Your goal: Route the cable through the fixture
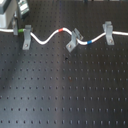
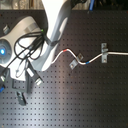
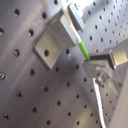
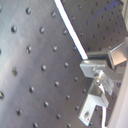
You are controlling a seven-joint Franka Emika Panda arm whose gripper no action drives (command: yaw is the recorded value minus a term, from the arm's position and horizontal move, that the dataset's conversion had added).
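Fixture (image 1: 26, 36) stands on the black worktop (image 1: 60, 90), stem leaning slightly, forked top up. The cable (image 1: 47, 37) passes through its fork, the green band just on the side toward the first exterior view's left. From the fixture toward the first exterior view's right, the cable dips and rises to a red band, meets a strongly tilted clip (image 1: 73, 40), shows a blue band, then crosses a third clip (image 1: 107, 31) and runs off frame. In the first wrist view the green band leaves the fixture (image 3: 55, 37) and reaches the hand (image 3: 95, 62) just beside it; whether the fingers (image 3: 100, 59) clamp the cord, cannot tell. In the second exterior view the white arm (image 2: 55, 30) covers the fixture. Worktop is matte with a regular grid of small holes. Black looped wires (image 2: 27, 45) lie beside the arm's base.
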